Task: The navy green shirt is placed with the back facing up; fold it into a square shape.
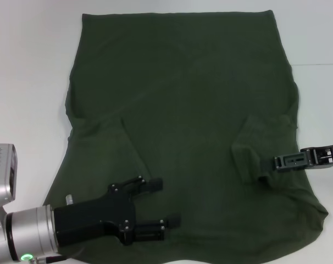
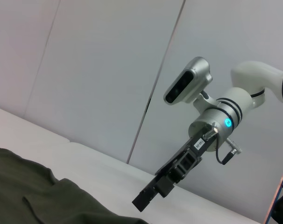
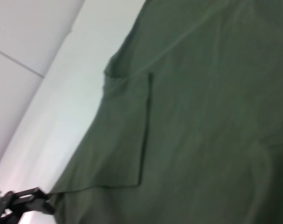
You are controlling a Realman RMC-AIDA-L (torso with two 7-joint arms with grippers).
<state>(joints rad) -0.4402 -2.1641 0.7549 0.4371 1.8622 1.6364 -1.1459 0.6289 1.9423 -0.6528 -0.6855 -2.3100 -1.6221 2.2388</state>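
The navy green shirt [image 1: 183, 99] lies spread flat on the white table [image 1: 29, 66] and fills most of the head view. Both sleeves lie turned in over the body. My left gripper [image 1: 166, 202] is open and empty, its black fingers [image 1: 154, 184] over the shirt's near left part. My right gripper [image 1: 276, 162] reaches in from the right, its tip at the edge of the turned-in right sleeve [image 1: 251, 157]. In the left wrist view the right gripper [image 2: 142, 201] is open, just above the table, with no fabric in it. The shirt [image 3: 202, 116] fills most of the right wrist view.
White table [image 1: 320, 104] shows to the left and right of the shirt and beyond its far edge. A pale wall [image 2: 85, 70] stands behind the table. The left gripper's fingertips [image 3: 24, 200] show at one corner of the right wrist view.
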